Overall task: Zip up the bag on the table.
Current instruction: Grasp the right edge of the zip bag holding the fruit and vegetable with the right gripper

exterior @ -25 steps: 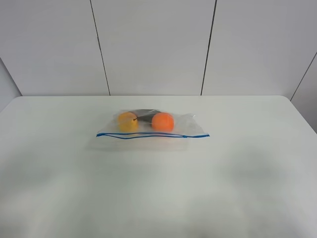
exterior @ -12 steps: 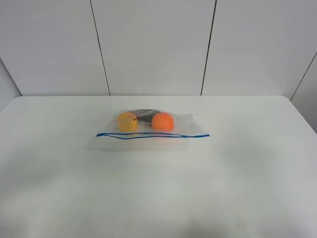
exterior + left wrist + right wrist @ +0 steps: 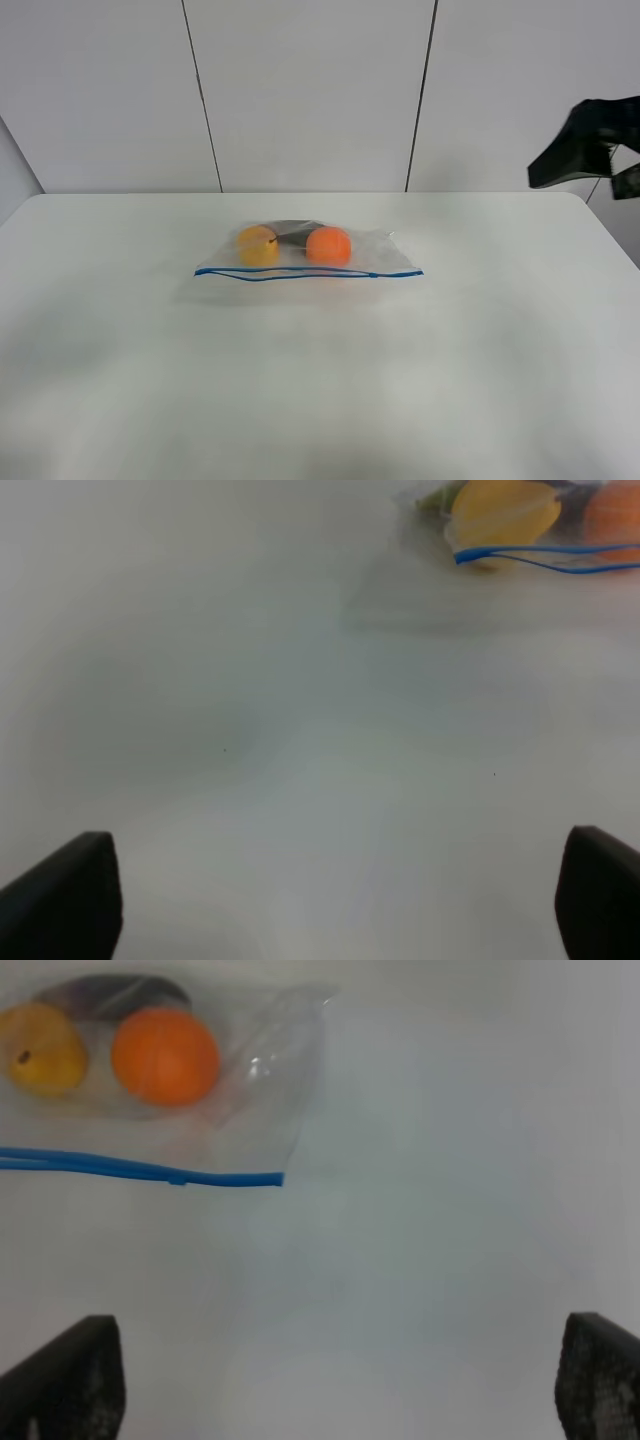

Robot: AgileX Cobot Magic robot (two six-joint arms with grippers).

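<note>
The bag (image 3: 300, 262) lies flat on the white table (image 3: 320, 400), about midway across it and somewhat nearer the far edge, below the pale panelled wall (image 3: 310, 90). Its clear plastic is wrinkled and floppy. A thin blue zipper strip (image 3: 400, 273) runs along the edge that faces away from the wall. Over most of its length the strip shows as two lines slightly parted, and they meet toward the end on the right of the high view. Inside, a yellow fruit (image 3: 258, 245) and an orange fruit (image 3: 329, 245) sit side by side, the yellow one on the left of that view, with a dark thing (image 3: 292, 228) behind them that is too dim to name. The left gripper (image 3: 330, 900) hangs over bare table with its two black fingers (image 3: 60, 900) spread wide and nothing between them. The yellow fruit's end of the bag is well apart from it. The right gripper (image 3: 330, 1380) is likewise spread wide and empty, its fingers (image 3: 60, 1385) clear of the bag, whose corner and strip end lie ahead of it. In the high view only a black part of the right arm (image 3: 585, 145) shows, at the far right, above the table's corner.
</note>
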